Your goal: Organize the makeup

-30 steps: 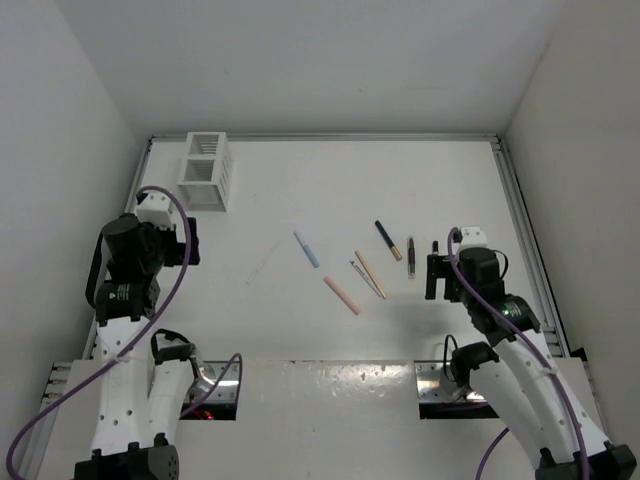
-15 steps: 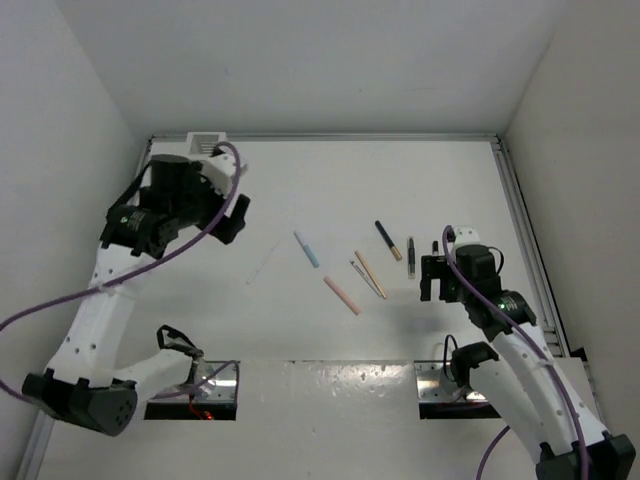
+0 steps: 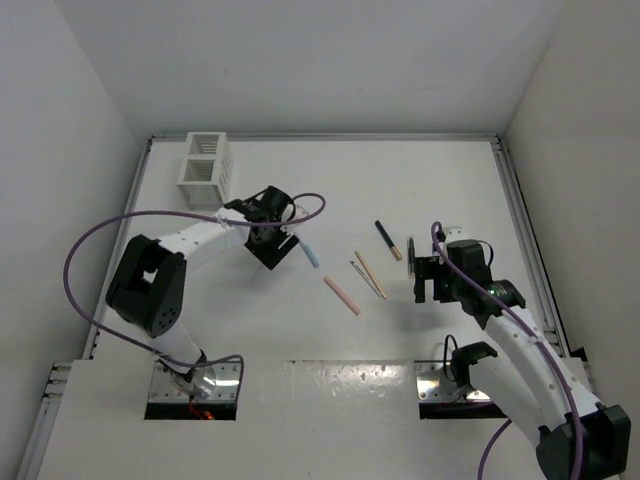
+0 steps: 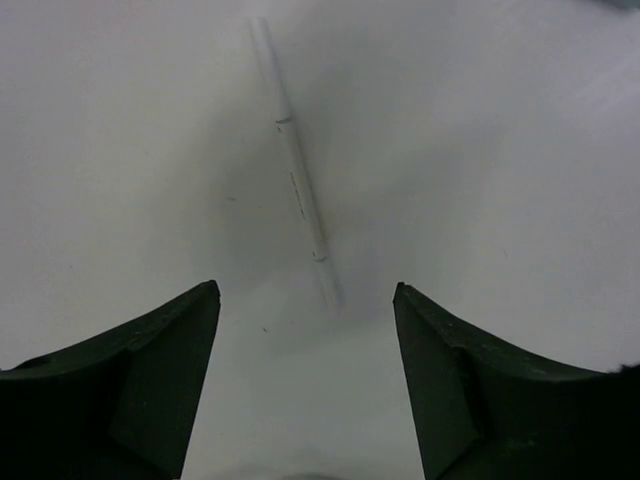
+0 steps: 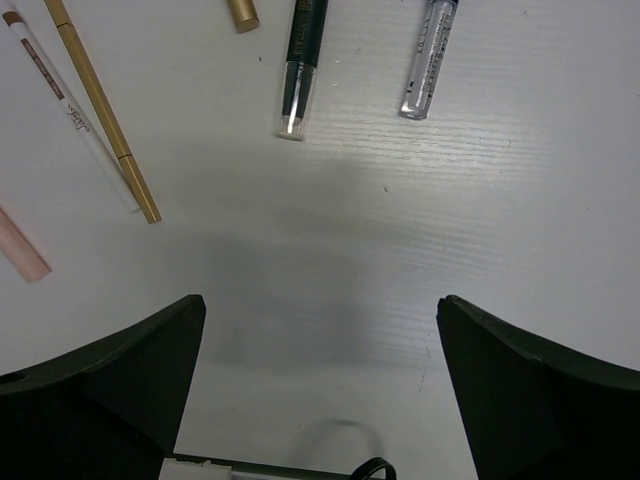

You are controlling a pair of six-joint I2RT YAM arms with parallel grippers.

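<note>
The left claw [image 4: 305, 385] stands wide open just above the counter [image 4: 520, 150] and grips nothing. The white stick [image 4: 297, 180] lies flat just ahead of the gap between its two dark fingers [image 4: 130, 390], touching neither. The right claw [image 5: 320, 390] is spread fully and empty, held over bare counter. Just beyond it a black stick [image 5: 303, 40] with a clear tip and a clear tube [image 5: 430, 60] lie side by side. To their left a tan stick [image 5: 102, 110] and a thin white pencil [image 5: 48, 75] lie close together, with the salmon pink stick [image 5: 18, 245] at the frame's edge. In the top view, the light blue stick [image 3: 310, 253] lies just right of the left claw, and the slatted box [image 3: 205, 170] stands near the far left corner.
</note>
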